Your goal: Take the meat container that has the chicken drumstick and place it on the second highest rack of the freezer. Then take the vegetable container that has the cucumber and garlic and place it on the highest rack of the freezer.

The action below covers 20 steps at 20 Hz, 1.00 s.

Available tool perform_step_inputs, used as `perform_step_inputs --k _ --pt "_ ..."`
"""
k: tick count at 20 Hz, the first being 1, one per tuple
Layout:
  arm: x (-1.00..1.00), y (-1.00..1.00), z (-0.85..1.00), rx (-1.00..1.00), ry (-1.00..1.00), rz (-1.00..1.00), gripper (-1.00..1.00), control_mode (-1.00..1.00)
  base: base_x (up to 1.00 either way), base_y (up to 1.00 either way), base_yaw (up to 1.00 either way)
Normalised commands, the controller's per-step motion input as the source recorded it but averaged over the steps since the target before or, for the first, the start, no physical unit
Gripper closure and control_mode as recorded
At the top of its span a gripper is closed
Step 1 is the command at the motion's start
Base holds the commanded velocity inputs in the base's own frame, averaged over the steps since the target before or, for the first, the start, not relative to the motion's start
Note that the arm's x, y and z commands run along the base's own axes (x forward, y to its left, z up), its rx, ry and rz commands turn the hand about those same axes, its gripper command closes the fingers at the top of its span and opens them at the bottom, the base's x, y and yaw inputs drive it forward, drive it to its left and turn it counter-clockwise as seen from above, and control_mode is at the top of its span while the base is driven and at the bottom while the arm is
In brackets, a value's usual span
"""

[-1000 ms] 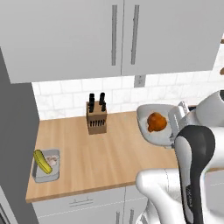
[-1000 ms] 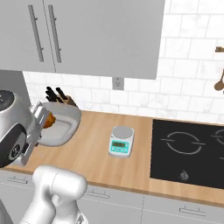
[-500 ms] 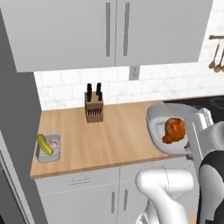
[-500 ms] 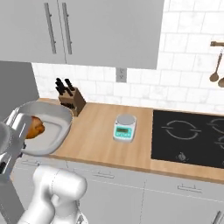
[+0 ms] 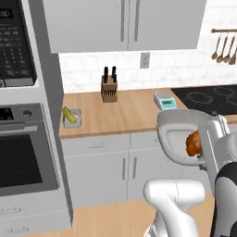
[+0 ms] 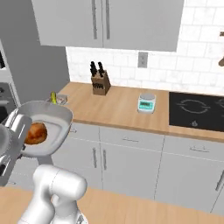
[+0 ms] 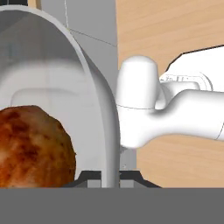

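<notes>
One dish is in our grip: the meat container (image 5: 178, 121) hangs in the air in front of the grey cupboards, away from the wooden counter (image 5: 129, 113). Our gripper (image 7: 110, 178) is pinched shut on the rim of the dish. In the hand view one dark finger tip sits on the inside of the rim and one on the outside, with the thin wall of the dish between them. The chicken drumstick (image 5: 193, 143) lies inside the dish, close to where we hold it, on the white floor of the dish. In the right base view the dish (image 6: 50, 111) looks nearly level. Back on the counter, at its far left end beside the tall grey wall, sits the vegetable container (image 5: 72, 118) with the cucumber (image 5: 69, 114) lying in it. The garlic lies beside the cucumber. Farther along the counter stand a knife block (image 5: 109, 89) by the tiled wall and a small kitchen scale (image 5: 165, 100) next to the black cooktop (image 5: 208, 97).
</notes>
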Motion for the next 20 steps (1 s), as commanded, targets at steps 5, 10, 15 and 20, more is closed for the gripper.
perform_step_inputs --k 5,10,15,20 --pt "0.0 0.0 0.0 0.0 0.0 0.0 1.0 1.0 -0.74 1.0 0.44" --pt "0.0 0.0 0.0 0.0 0.0 0.0 1.0 1.0 -0.23 1.0 0.47" --pt "0.0 0.0 0.0 0.0 0.0 0.0 1.0 1.0 0.06 1.0 0.4" --pt "0.0 0.0 0.0 0.0 0.0 0.0 1.0 1.0 0.47 0.96 0.59"
